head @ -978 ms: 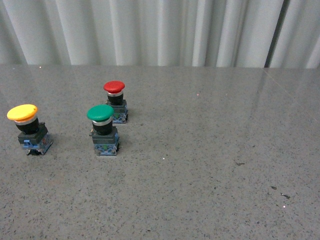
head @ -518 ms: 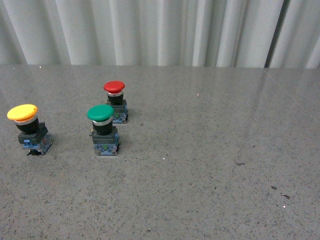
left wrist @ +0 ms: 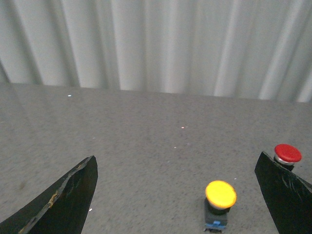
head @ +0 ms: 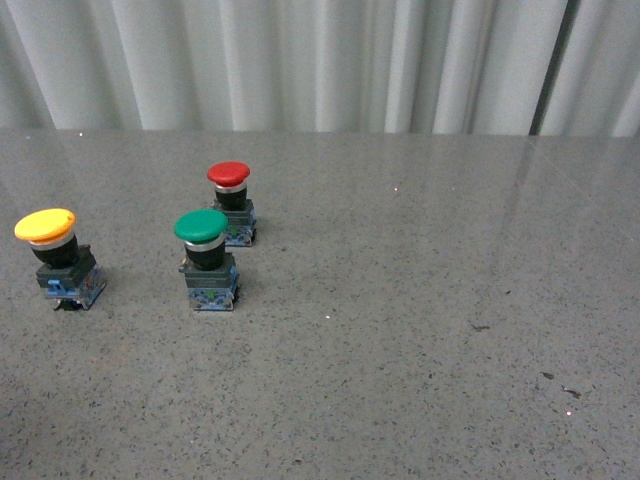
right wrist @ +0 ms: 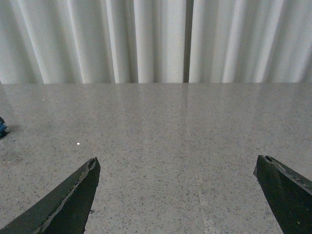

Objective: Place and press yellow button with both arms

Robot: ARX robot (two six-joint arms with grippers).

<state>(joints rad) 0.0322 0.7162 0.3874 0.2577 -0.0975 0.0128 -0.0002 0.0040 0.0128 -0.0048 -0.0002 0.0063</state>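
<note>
The yellow button (head: 58, 255) stands upright at the far left of the grey table in the front view, with a round yellow cap, black body and blue base. It also shows in the left wrist view (left wrist: 220, 201), ahead of my left gripper (left wrist: 178, 168) and between its spread dark jaws, nearer the right one. The left gripper is open and empty. My right gripper (right wrist: 178, 165) is open and empty over bare table. The left arm shows at the lower left edge of the front view.
A green-capped button (head: 207, 258) stands right of the yellow one, and a red-capped button (head: 231, 203) behind it; the red one shows at the edge of the left gripper's right jaw (left wrist: 287, 155). White curtains hang behind the grey speckled table (head: 420, 330).
</note>
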